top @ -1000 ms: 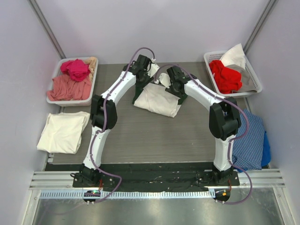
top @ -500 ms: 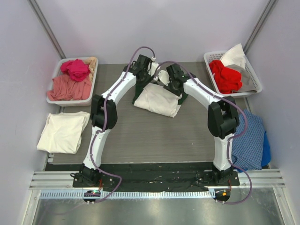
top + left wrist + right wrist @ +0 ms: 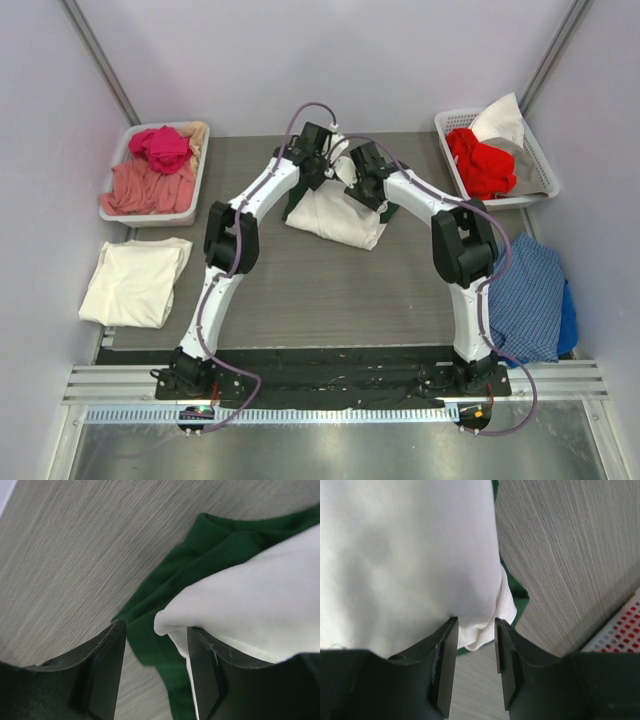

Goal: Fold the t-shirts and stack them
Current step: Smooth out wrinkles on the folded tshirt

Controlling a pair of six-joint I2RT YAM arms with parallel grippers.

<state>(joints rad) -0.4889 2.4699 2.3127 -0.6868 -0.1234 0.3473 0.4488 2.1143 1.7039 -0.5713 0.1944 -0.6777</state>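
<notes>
Folded t-shirt (image 3: 338, 212) atop another t-shirt (image 3: 165, 600), mid-tabletop (image 3: 330, 290). Left: basket (image 3: 118, 205), folded t-shirt (image 3: 135, 283) before it. Right: second basket (image 3: 535, 150).
</notes>
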